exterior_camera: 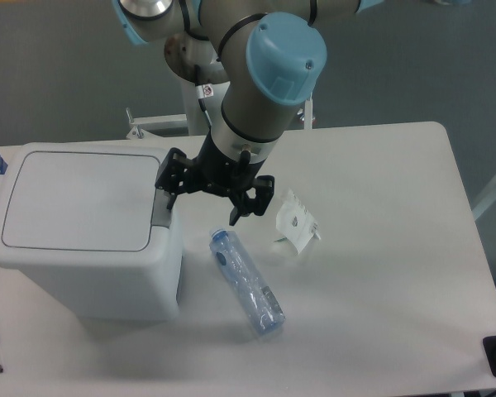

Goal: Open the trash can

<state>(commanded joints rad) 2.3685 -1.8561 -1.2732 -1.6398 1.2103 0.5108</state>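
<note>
Black two-finger tool (208, 192) spread open, one finger at grey push tab (163, 208) of boxy white plastic trash can (83, 240), lid shut.

Gripper (208, 192), jaws spread, one finger at the closed bin's (83, 240) grey tab (162, 207); bottle (247, 282) lies on the worktop (380, 281)

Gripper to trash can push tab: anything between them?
Nothing. In the camera view the gripper hangs open, its one finger right at the grey push tab of the trash can; contact unclear.
</note>
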